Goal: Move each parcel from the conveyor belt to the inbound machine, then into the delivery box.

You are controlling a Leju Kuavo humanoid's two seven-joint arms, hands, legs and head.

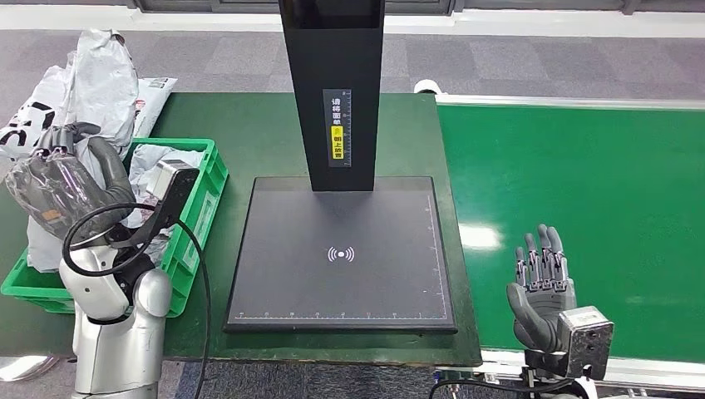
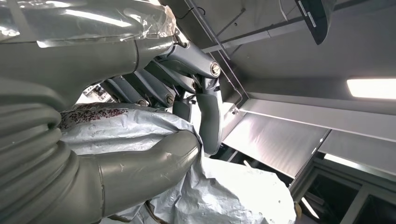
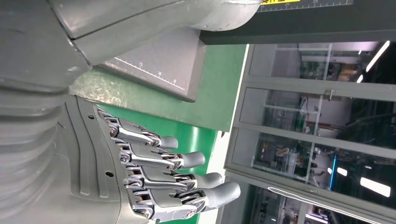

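Observation:
My left hand [image 1: 83, 158] grips a crinkled grey plastic parcel [image 1: 46, 195] above the left end of the green delivery box [image 1: 204, 199]. In the left wrist view the fingers [image 2: 205, 107] and thumb close around the same grey parcel [image 2: 140, 128]. Several pale parcels [image 1: 162, 158] lie inside the box. The black inbound machine's scan plate [image 1: 341, 283] lies at the centre, with its post [image 1: 332, 83] behind. My right hand [image 1: 540, 287] hangs open over the near edge of the green conveyor belt [image 1: 582, 183], its fingers [image 3: 196, 179] held straight with nothing in them.
More grey and white parcels [image 1: 100, 75] are heaped beyond the box at the far left. A black cable [image 1: 199, 274] loops from my left arm past the box's right wall. The scan plate's corner [image 3: 159, 60] lies near my right hand.

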